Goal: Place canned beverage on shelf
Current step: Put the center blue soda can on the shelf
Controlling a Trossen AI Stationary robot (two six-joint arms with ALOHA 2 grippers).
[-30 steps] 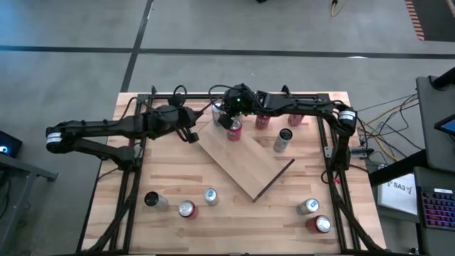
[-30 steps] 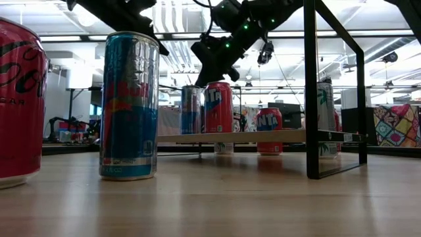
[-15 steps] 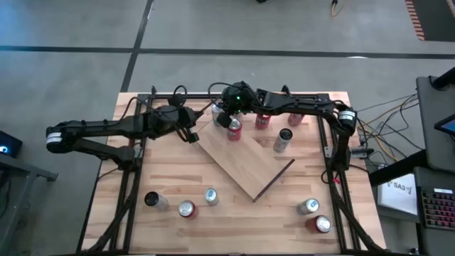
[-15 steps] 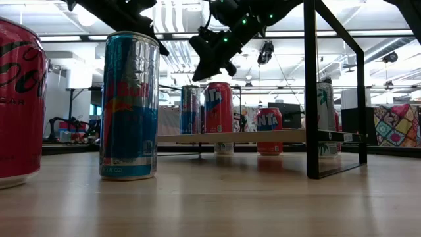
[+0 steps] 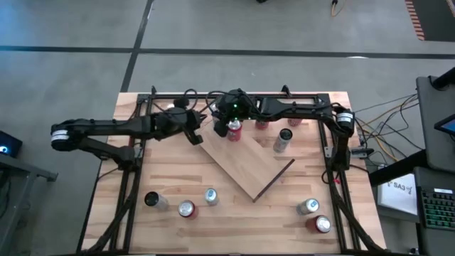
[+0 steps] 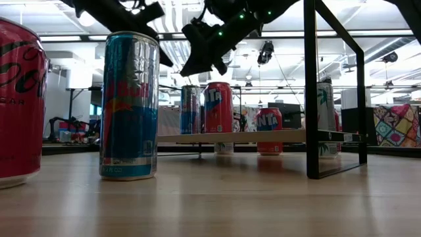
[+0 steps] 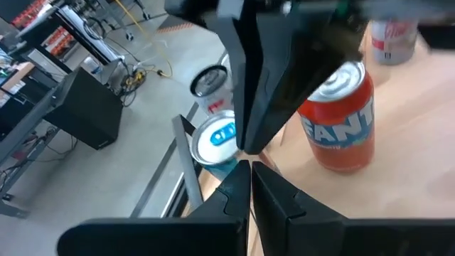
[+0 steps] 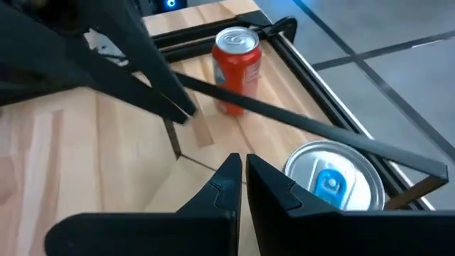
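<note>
While hidden overhead, blue-topped can (image 8: 328, 179), right wrist

Big red can (image 6: 18, 102) cut by the low view's edge.

Light-wood shelf (image 5: 245, 165) lies angled on the table; an orange can (image 5: 233, 129) stands upright on it

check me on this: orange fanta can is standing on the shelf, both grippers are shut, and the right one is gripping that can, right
Not quite. The right gripper is shut but empty: the low view shows it hanging above and beside the orange Fanta can, apart from it. The rest holds: the can stands upright on the shelf, and the left gripper is shut too.
</note>
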